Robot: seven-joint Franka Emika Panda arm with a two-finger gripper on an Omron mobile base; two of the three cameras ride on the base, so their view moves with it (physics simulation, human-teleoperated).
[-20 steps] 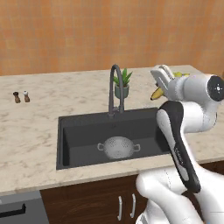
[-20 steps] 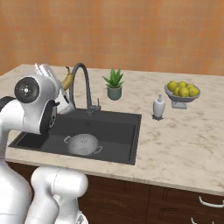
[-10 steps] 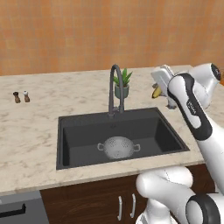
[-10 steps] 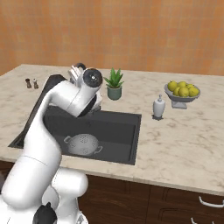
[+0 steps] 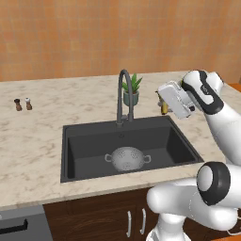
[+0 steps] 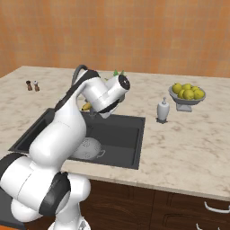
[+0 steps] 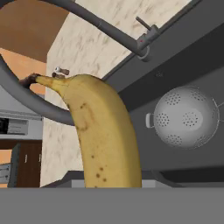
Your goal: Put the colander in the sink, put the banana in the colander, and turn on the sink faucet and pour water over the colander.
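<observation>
My gripper [image 5: 164, 102] is shut on the banana [image 5: 164, 108], a small yellow one with dark tips, and holds it in the air over the back right corner of the black sink [image 5: 74, 157]. In the hand view the banana [image 7: 103, 138] rises from the bottom edge, in front of the dark gooseneck faucet [image 7: 111, 31]. The perforated silver colander [image 5: 126, 157] stands upright on the sink floor, below and to the left of the gripper. It also shows beside the banana in the hand view [image 7: 185, 118]. The faucet [image 5: 123, 95] stands behind the basin.
A potted plant [image 5: 132, 92] stands just behind the faucet, close to the gripper. Salt and pepper shakers [image 5: 22, 104] sit far left on the counter. A soap dispenser [image 6: 162, 110] and a footed bowl of yellow-green fruit [image 6: 186, 95] stand right of the sink.
The arm has unfolded and swung, carrying the banana lower and toward the sink's back right corner. The colander has stayed in place.
</observation>
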